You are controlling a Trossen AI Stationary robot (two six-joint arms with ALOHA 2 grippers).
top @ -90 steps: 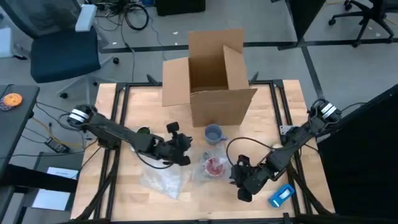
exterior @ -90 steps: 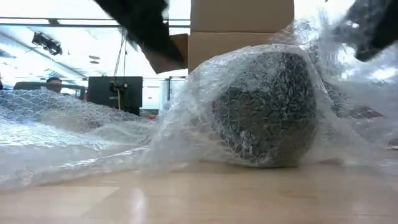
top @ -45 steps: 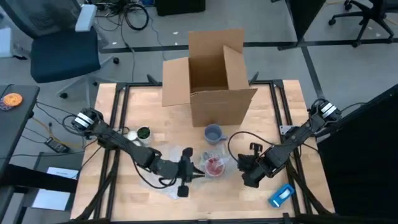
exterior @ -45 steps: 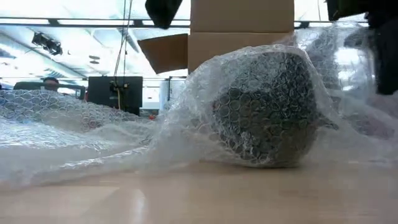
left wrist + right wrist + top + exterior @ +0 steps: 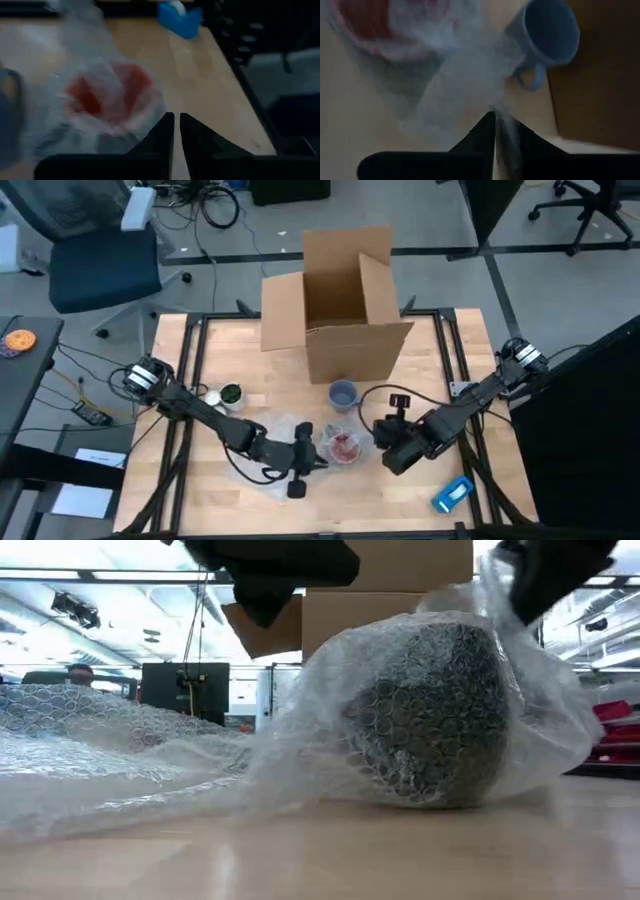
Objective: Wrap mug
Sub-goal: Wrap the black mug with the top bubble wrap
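A red mug point(image 5: 344, 447) stands upright on the table inside a sheet of clear bubble wrap point(image 5: 268, 465); in the low view it shows as a dark bundle point(image 5: 425, 715). My left gripper point(image 5: 318, 458) is shut, low on the mug's left side, above the loose wrap. My right gripper point(image 5: 380, 438), on the mug's right, is shut on the wrap and shows at the low view's top right point(image 5: 548, 575). A blue mug point(image 5: 343, 393) stands upright just beyond the red one. My left gripper's shut fingertips point(image 5: 170, 127) stand at the wrap's fringe point(image 5: 127, 135) beside the red mug; I cannot tell whether they touch it. My right gripper pinches the wrap's right-hand edge point(image 5: 496, 117) between its two fingers, coming from the table's right. That edge is lifted off the table point(image 5: 500, 610), and the wrap runs from it over the mug's top.
An open cardboard box point(image 5: 340, 310) stands at the table's far middle, close behind the blue mug. A blue tape dispenser point(image 5: 453, 493) lies near the front right. A green-topped item point(image 5: 231, 394) and a white one point(image 5: 210, 397) sit at the left.
My left gripper has gone toward the near edge and down, ending beside the red mug's left. My right gripper has gone toward the far edge with the wrap's right-hand part, which has risen off the table and now drapes over the mug. The mug has stayed put.
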